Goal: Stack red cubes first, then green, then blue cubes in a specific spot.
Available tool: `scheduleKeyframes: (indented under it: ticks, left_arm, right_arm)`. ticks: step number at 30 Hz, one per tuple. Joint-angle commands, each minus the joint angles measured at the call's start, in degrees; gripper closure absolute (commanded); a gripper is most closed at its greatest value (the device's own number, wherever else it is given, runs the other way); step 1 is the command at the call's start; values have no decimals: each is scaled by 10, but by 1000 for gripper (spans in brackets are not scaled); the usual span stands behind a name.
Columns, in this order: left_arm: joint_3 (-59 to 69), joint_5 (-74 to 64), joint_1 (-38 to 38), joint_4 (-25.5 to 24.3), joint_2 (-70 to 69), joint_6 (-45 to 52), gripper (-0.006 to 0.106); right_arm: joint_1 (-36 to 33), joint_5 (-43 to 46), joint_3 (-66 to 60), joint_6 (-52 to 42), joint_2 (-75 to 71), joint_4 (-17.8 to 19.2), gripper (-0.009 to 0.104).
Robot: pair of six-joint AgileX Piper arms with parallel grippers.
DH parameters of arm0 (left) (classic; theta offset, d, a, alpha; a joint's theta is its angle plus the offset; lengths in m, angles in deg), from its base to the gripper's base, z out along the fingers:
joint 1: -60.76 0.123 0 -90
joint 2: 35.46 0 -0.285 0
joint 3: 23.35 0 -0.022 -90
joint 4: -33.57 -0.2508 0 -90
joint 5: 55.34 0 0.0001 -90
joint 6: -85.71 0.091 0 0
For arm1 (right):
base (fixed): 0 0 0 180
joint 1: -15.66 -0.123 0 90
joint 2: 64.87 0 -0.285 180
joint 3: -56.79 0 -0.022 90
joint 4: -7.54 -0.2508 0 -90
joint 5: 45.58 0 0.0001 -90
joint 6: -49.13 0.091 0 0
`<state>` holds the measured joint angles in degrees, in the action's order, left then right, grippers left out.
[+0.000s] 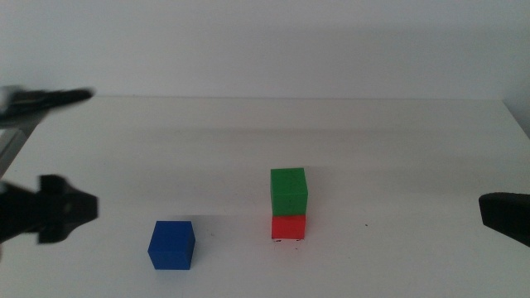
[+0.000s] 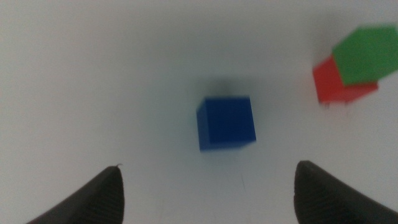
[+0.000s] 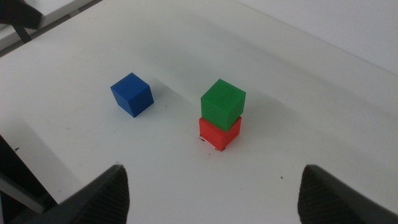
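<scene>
The green cube (image 1: 289,190) sits on the red cube (image 1: 288,227) on the white surface (image 1: 397,149), with the blue cube (image 1: 171,244) apart, alone. The left gripper (image 2: 205,193) approaches the blue cube, jaws wide and empty; the right gripper (image 3: 214,193) waits aside, jaws wide too.

No text, label, brand, number or sign could be read anywhere. The red cube (image 1: 288,227), green cube (image 1: 289,191) and blue cube (image 1: 171,244) had plain faces, and the desk (image 1: 397,157) bore no writing.

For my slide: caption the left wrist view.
Open left gripper approaching blue cube; green cube sits on red cube.
</scene>
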<state>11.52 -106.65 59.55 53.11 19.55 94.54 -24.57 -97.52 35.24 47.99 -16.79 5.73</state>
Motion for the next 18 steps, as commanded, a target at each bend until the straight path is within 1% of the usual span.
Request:
scheduleKeyframes:
  ticks: [1,3,4,5,8,10,12,14,16,18]
  left_arm:
    - [-34,-35,-12,10,70,3,8]
    - [-51,-16,-46,-9,123,-5,8]
    - [-66,-19,-68,-27,152,-39,8]
    - [-82,-32,-88,-53,176,-75,8]
    - [-149,-79,-167,-164,259,-201,8]
    - [-181,-91,-216,-222,303,-258,8]
    - [-195,-88,-248,-244,336,-301,8]
    - [-196,-88,-258,-251,363,-321,8]
    - [-196,-84,-258,-238,389,-322,8]
    - [-196,-41,-257,-228,409,-315,8]
  right_arm:
    - [3,9,-2,-1,-3,1,14]
    - [3,9,-2,-1,-3,1,14]
    - [3,9,-2,-1,-3,1,14]
    - [3,9,-2,-1,-3,1,14]
    - [3,9,-2,-1,-3,1,14]
    - [3,9,-2,-1,-3,1,14]
    - [3,9,-2,-1,-3,1,14]
    - [3,9,-2,-1,-3,1,14]
    - [3,9,-2,-1,-3,1,14]
    - [3,9,-2,-1,-3,1,14]
